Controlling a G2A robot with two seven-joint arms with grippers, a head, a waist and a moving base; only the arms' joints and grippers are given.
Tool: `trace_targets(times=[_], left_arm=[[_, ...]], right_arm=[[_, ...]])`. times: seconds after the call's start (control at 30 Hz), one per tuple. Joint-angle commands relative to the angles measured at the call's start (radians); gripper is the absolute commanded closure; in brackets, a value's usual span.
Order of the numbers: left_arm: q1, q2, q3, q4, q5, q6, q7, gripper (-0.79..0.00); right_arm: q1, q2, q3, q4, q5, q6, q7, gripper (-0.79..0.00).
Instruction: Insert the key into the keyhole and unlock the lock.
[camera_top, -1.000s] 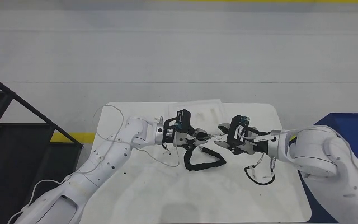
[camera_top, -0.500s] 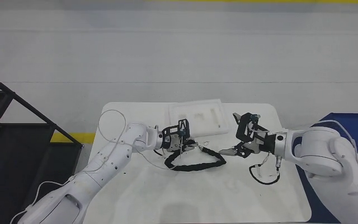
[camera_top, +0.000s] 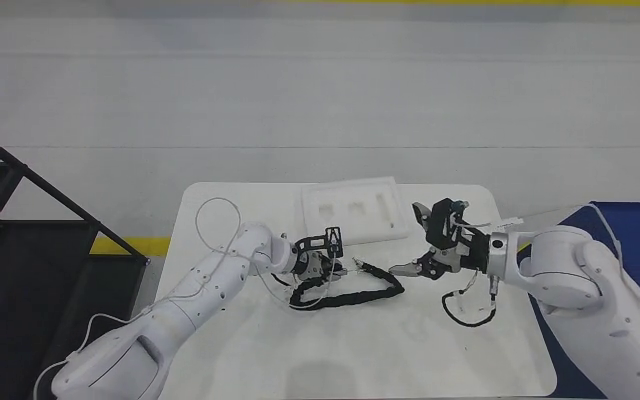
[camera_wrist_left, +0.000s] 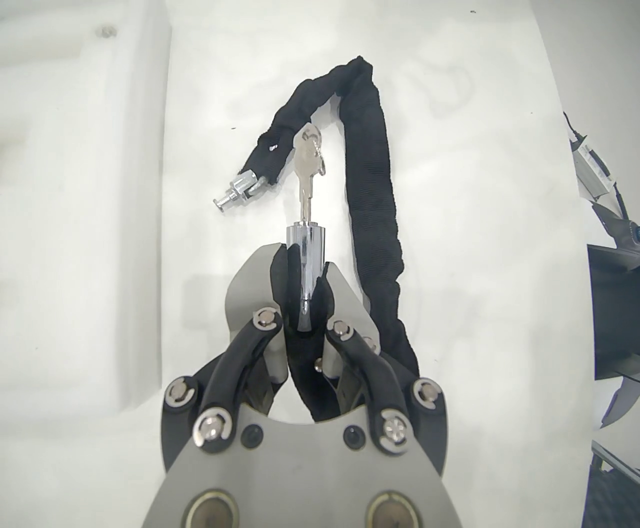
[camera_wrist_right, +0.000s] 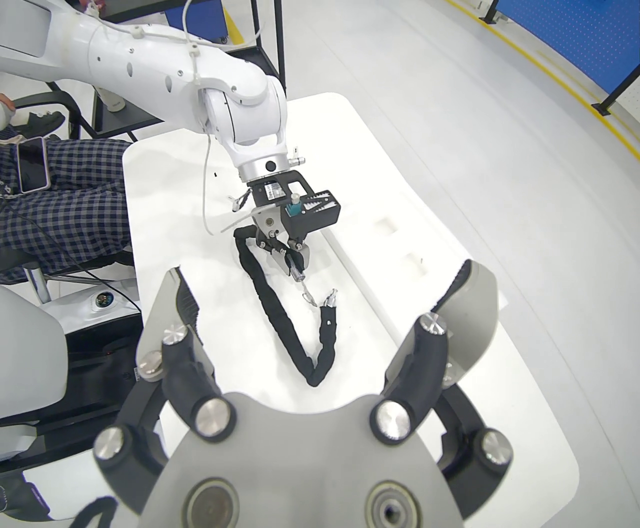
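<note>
On the middle of the white table (camera_top: 300, 350) you see the left gripper (camera_wrist_left: 300, 265) low over the surface, with its two fingers pressed closed on the chrome cylinder of the lock (camera_wrist_left: 306, 250). The key (camera_wrist_left: 306, 165) sits with its blade in the keyhole at the front end of this cylinder, and its head points away from the gripper, toward the right arm. The chain (camera_wrist_left: 372, 200), covered with a black fabric sleeve, lies flat on the table in a long narrow loop: one side runs back under the left gripper, and the other side bends around and ends in a small metal pin (camera_wrist_left: 235, 192). This pin rests on the table just beside the key and apart from the cylinder. The right gripper (camera_wrist_right: 322, 277) hangs above the right part of the table, well apart from the key, facing the left gripper; its fingers are spread wide and you can see that nothing is between them. Along the far edge of the table, behind the chain, lies a white foam tray (camera_top: 350, 210) with shallow recesses.
</note>
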Motion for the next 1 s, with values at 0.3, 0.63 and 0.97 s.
trace_targets(times=[0.3,0.63,0.97], left_arm=[[-0.079,-0.011,-0.028,0.042,-0.001,-0.106,0.120,-0.785],[-0.227,0.036,-0.060,-0.030,-0.025,-0.106,0.181,-0.785],[-0.395,0.099,-0.028,0.004,-0.244,-0.106,0.259,-0.785]], right_arm=[[0.075,-0.015,-0.061,0.126,0.032,-0.096,-0.072,-0.785],[0.249,-0.035,-0.093,0.274,-0.075,-0.205,-0.140,-0.785],[0.524,-0.071,-0.220,0.565,-0.038,-0.275,-0.193,-0.785]])
